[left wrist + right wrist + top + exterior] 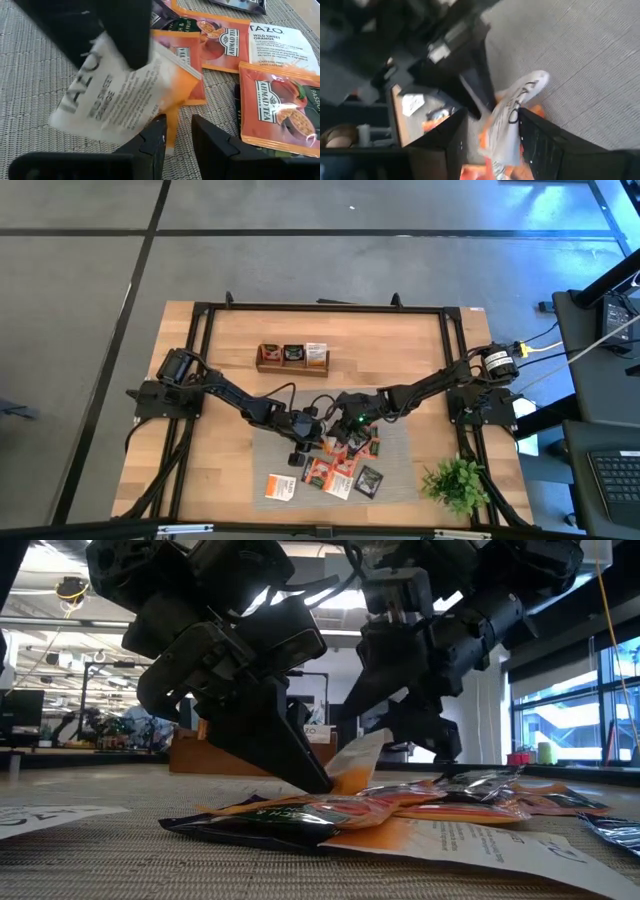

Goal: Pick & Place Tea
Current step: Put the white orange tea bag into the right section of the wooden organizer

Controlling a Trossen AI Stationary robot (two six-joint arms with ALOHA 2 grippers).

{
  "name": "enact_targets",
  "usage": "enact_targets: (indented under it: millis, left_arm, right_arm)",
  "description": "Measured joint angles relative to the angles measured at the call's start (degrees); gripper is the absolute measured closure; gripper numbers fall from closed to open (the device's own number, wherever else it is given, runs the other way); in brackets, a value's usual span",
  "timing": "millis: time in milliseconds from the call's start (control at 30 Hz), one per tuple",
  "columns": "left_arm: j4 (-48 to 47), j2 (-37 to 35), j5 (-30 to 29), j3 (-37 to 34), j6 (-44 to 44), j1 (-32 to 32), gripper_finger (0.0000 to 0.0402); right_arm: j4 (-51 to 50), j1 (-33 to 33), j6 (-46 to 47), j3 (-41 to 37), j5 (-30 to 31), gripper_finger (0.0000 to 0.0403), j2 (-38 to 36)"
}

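Observation:
Both grippers meet over the grey mat, where several tea sachets lie flat, orange, white and dark. My left gripper points down and is part open around one white-and-orange TAZO sachet, which stands up off the pile. My right gripper is open. Its fingers stand on either side of that sachet's white part. Whether they touch it, I cannot tell. My left gripper has the sachet's orange edge between its two fingers. The fingers slant down from the table's left. The sachet rises tilted from the fingertips, and its white end is free above the other sachets.
A long wooden tray holding a few sachets stands at the back of the table. A green plant stands at the near right corner. A white sachet lies alone at the mat's near left.

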Motion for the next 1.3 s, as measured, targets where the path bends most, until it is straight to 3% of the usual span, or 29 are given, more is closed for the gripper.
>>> enact_targets:
  millis: [100,300,433,800,1300]
  left_arm:
    - [0.0,0.0,0.0,0.0,0.0,0.0,0.0313]
    - [0.0,0.0,0.0,0.0,0.0,0.0,0.0313]
    - [0.0,0.0,0.0,0.0,0.0,0.0,0.0313]
    - [0.1,0.0,0.0,0.0,0.0,0.0,0.0313]
    - [-0.3,0.0,0.2,0.0,1.1,0.0,0.0313]
  right_arm:
    - [0.0,0.0,0.2,0.0,0.8,0.0229,0.0]
    - [-1.0,0.7,1.9,0.0,-5.9,0.0229,0.0]
    - [-2.9,2.2,3.8,0.0,-7.0,0.0229,0.0]
    - [-1.8,2.3,1.7,0.0,3.0,0.0229,1.7]
    - [-2.1,-1.9,-4.7,0.0,3.2,0.0229,1.8]
